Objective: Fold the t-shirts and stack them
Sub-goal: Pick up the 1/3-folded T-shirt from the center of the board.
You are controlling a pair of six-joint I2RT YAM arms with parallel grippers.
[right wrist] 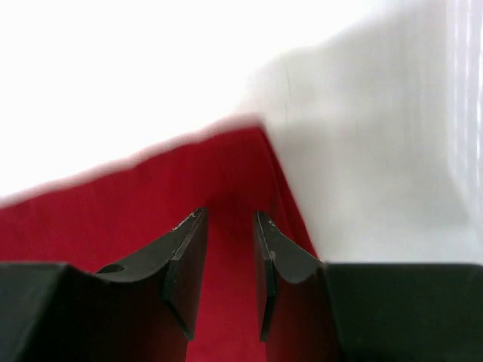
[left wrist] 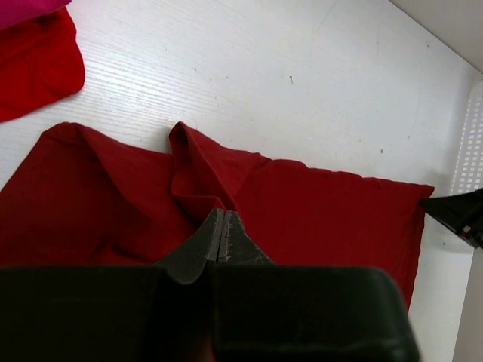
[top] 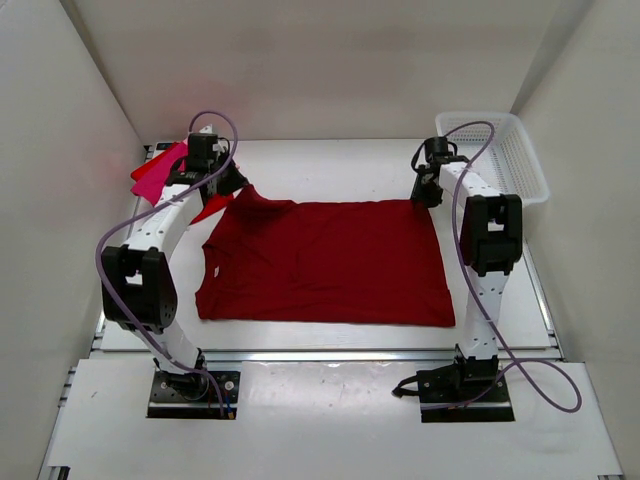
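Note:
A dark red t-shirt (top: pixel 330 265) lies spread flat in the middle of the table. My left gripper (top: pixel 228 186) is at its far left corner, shut on a puckered fold of the cloth (left wrist: pixel 198 177) that rises to the fingertips (left wrist: pixel 221 213). My right gripper (top: pixel 428 195) hovers at the far right corner with its jaws open (right wrist: pixel 229 215); the dark red cloth (right wrist: pixel 151 204) lies under and between them, not pinched. A bright red t-shirt (left wrist: pixel 38 64) and a magenta one (top: pixel 160 172) lie at the far left, partly hidden by the left arm.
A white lattice basket (top: pixel 520 160) stands at the far right corner of the table, close behind the right gripper. White walls enclose the table on three sides.

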